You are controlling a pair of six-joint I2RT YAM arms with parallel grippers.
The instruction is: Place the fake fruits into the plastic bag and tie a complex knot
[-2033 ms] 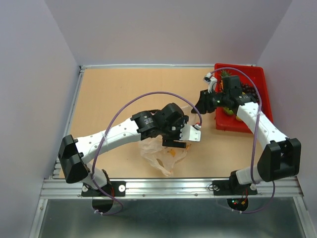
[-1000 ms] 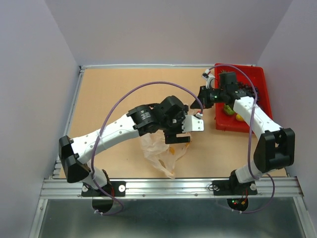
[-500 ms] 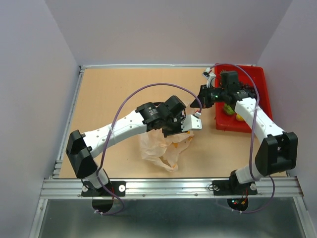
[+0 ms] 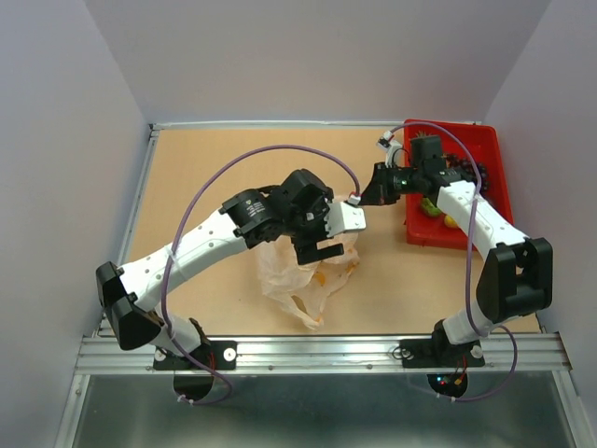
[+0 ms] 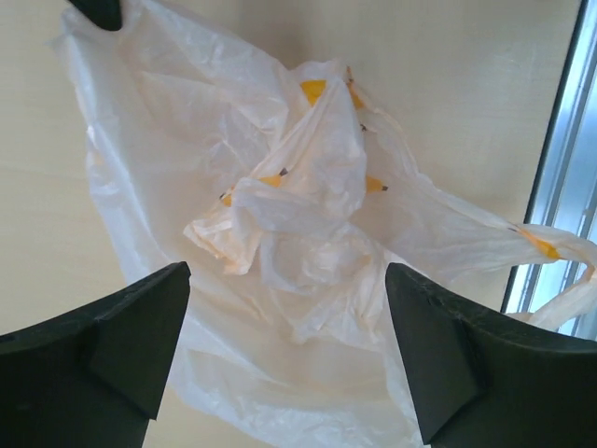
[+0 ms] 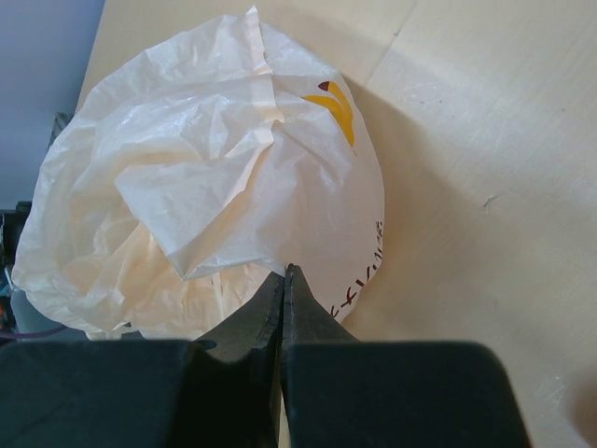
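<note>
The plastic bag (image 4: 300, 280) lies crumpled on the table, whitish with orange marks. It fills the left wrist view (image 5: 280, 215) and shows in the right wrist view (image 6: 205, 177). My left gripper (image 4: 315, 245) hovers open over the bag's far edge, with the bag below its jaws, ungripped (image 5: 284, 364). My right gripper (image 4: 367, 194) is shut on the bag's edge, on the side toward the tray. Fake fruits lie in the red tray (image 4: 487, 149): a green piece (image 4: 430, 207), a yellow piece (image 4: 451, 221) and dark grapes (image 4: 464, 173). No knot shows.
The red tray stands at the table's far right, partly under the right arm. A metal rail (image 5: 560, 140) runs along the near table edge close to the bag. Purple cables arch over both arms.
My left arm has risen a little and shifted slightly left, its gripper still over the bag's far edge. The bag has spread slightly. The right gripper has barely moved.
</note>
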